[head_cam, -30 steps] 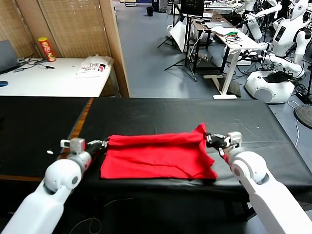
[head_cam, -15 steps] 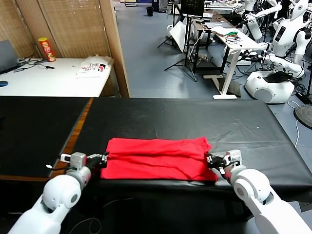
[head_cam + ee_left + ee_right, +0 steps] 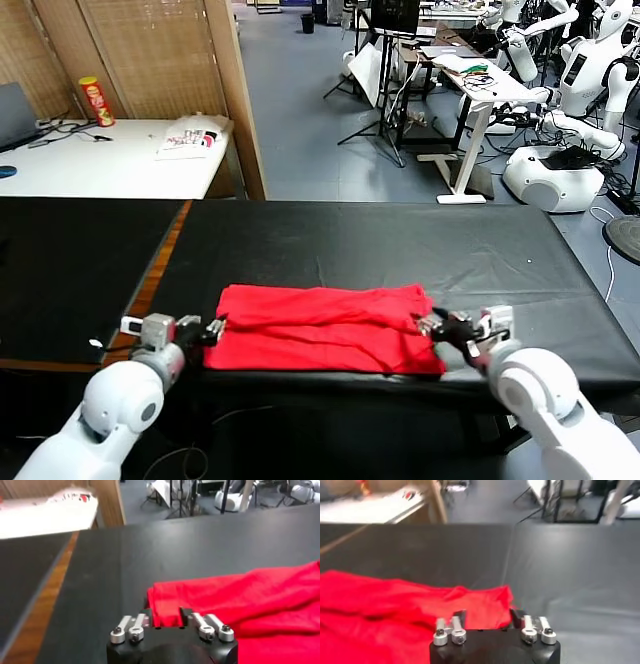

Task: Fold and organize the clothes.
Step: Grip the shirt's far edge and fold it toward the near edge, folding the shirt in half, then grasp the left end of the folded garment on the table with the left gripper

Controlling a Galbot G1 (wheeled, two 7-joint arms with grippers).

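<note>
The red T-shirt [image 3: 320, 325] lies folded into a flat band near the front edge of the black table [image 3: 400, 240], plain side showing. My left gripper [image 3: 212, 328] is low at the shirt's left end. In the left wrist view [image 3: 166, 617] it is open, with the shirt's edge [image 3: 260, 600] between the spread fingers. My right gripper [image 3: 428, 325] is low at the shirt's right end. In the right wrist view [image 3: 487, 616] it is open too, with the shirt's corner [image 3: 395, 605] between the fingers.
A wooden strip [image 3: 160, 265] divides the black table from another black surface on the left. A white table with a red can [image 3: 96, 100] stands at the back left. Other robots [image 3: 590, 80] and desks stand at the back right.
Both grippers brought the shirt's raised far edge forward and down onto the near half. They then opened and drew back slightly to the shirt's ends.
</note>
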